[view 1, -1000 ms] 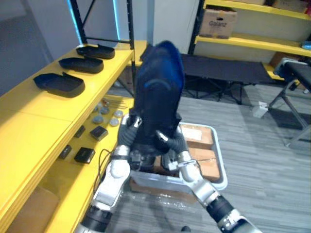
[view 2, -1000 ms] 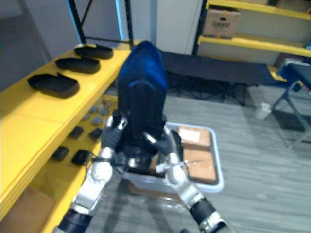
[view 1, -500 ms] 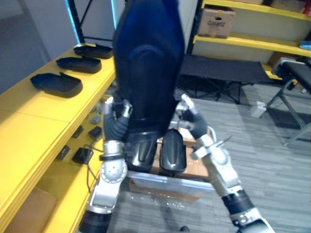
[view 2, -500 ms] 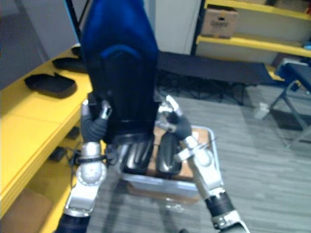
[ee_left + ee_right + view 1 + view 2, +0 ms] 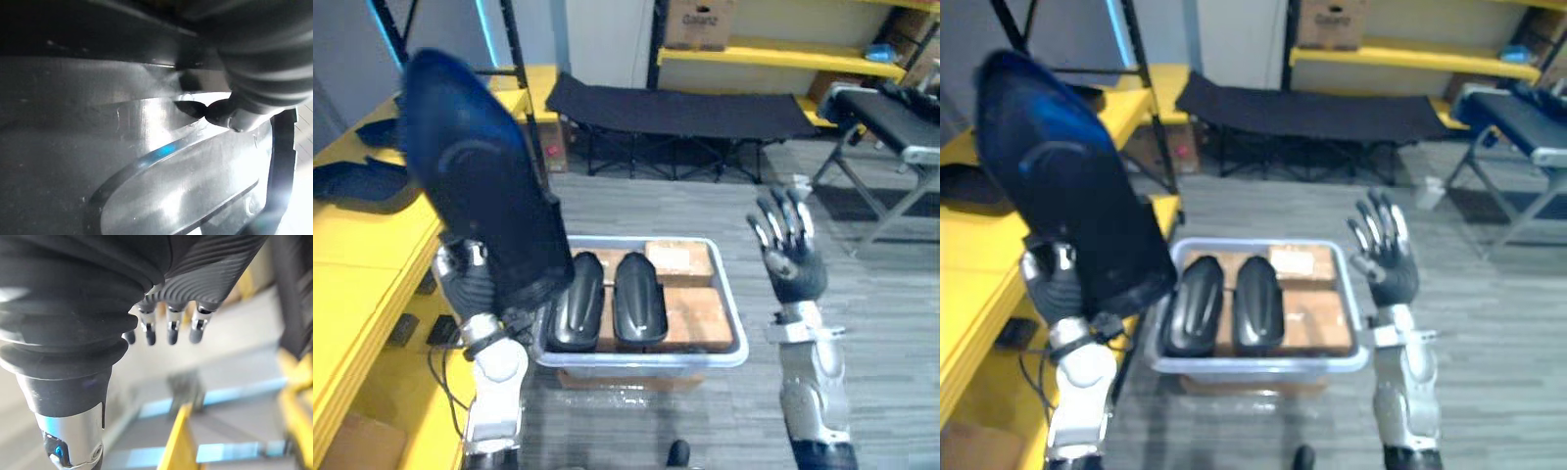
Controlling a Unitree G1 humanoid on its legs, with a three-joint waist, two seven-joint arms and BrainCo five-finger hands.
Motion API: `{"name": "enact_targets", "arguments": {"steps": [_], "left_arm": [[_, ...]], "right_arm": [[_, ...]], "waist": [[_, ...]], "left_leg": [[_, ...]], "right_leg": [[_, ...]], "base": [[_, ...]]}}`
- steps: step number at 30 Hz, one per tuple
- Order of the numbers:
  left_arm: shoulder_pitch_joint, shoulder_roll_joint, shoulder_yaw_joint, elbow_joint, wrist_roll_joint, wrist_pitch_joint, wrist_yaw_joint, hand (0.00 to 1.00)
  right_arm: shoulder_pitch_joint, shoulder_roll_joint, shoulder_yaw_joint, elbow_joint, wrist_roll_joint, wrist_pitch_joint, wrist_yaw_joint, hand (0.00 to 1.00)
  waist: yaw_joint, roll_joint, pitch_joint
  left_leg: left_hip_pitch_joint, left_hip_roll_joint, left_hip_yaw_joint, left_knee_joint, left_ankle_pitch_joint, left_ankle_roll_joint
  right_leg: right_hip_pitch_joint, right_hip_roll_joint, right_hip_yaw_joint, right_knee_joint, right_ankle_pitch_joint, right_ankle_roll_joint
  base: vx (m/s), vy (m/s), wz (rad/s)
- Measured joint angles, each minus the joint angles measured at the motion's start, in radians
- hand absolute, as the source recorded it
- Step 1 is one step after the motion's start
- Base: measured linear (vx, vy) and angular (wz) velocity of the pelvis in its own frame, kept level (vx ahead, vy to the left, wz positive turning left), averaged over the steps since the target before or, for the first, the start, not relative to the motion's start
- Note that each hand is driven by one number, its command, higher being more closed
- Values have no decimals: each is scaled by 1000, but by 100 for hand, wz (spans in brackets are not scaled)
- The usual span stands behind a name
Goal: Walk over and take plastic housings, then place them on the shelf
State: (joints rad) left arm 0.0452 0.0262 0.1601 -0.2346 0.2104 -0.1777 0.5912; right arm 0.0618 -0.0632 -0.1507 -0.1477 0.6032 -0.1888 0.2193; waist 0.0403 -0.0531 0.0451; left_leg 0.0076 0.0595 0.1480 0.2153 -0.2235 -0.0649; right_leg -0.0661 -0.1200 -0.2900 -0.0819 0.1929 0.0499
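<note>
Gripping the housing (image 5: 480, 206) by its lower end, the left hand (image 5: 462, 286) held it raised beside the shelf (image 5: 352, 245); the right hand (image 5: 790, 257) hung spread, empty. Top-heavy, it could tip or slip.

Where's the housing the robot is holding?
The large dark-blue plastic housing is raised on the robot's left, held by the left hand, between the yellow shelf and the grey tray.
</note>
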Motion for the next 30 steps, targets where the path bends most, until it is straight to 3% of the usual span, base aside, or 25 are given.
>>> {"name": "enact_targets", "arguments": {"steps": [3,8,16,26,27,30], "left_arm": [[29,-26,28,-6,-38,-39,12,100],[99,-39,78,-102,-160,-119,-37,100],[142,-40,122,-159,-251,-123,-112,100],[359,-101,428,-171,-285,-126,-123,100],[438,-159,526,-170,-330,-190,-127,100],[466,-163,543,-170,-330,-199,-129,100]], "right_arm": [[17,43,-6,53,3,1,-64,0],[36,99,-3,78,31,9,-68,0],[-11,86,84,132,-36,18,-78,0],[-123,39,224,289,-129,57,-114,0],[-146,38,231,334,-148,63,-157,0],[-147,38,231,336,-148,67,-161,0]], "waist": [[-2,16,8],[13,20,8],[44,23,9],[199,32,14],[247,25,12],[267,30,14]], "left_leg": [[34,0,2,-19,0,0],[44,-7,0,-42,-4,7],[-1,-21,-89,-50,21,7],[-24,-57,-322,-70,66,12],[-46,-100,-457,-73,85,12],[-49,-110,-490,-76,88,7]], "right_leg": [[26,-1,-1,0,1,0],[35,-10,-7,-9,-1,1],[38,-27,-96,-9,-17,2],[145,-57,-294,0,-50,25],[205,-80,-375,0,-93,46],[226,-78,-402,1,-111,54]], "base": [[34,8,-3],[-29,22,4],[-14,-19,32],[48,-4,83],[57,12,185],[36,-21,88]]}}
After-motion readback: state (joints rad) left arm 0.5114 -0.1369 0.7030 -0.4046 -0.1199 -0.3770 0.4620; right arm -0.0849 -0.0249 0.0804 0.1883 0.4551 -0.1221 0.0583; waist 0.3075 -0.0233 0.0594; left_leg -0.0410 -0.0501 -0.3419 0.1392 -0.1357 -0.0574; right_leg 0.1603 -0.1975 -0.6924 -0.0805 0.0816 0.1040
